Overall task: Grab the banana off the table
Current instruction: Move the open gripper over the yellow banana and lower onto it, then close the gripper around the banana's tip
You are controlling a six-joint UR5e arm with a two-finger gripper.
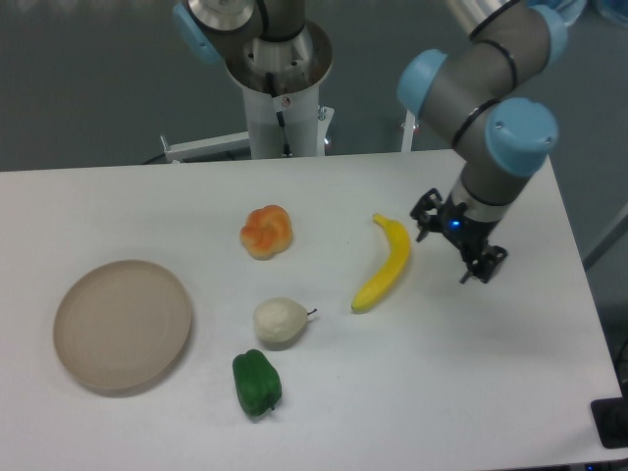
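- the banana (pixel 386 264) is lying on the table (pixel 471 392), right of centre, running from its upper tip down and to the left.
- the gripper (pixel 454 241) is hanging just right of the banana's upper half, apart from it; its two black fingers (pixel 426 210) are standing spread, with nothing between them.
- the banana is showing as long, slim and curved, bright yellow, with a smooth, plastic-like skin.
- the table is presenting a flat white top with rounded corners.
- the arm (pixel 491 108) is reaching in from the upper right, its grey tube segments joined by light blue caps.
- an orange, lobed fruit (pixel 266 232) is sitting to the left of the banana, well apart from it.
- a cream-white pear (pixel 281 321) is resting below that fruit, near the banana's lower end but not touching it.
- a green pepper (pixel 256 383) is lying just below the pear.
- a round beige plate (pixel 123 325) is sitting at the far left.
- nothing is lying between gripper and banana.
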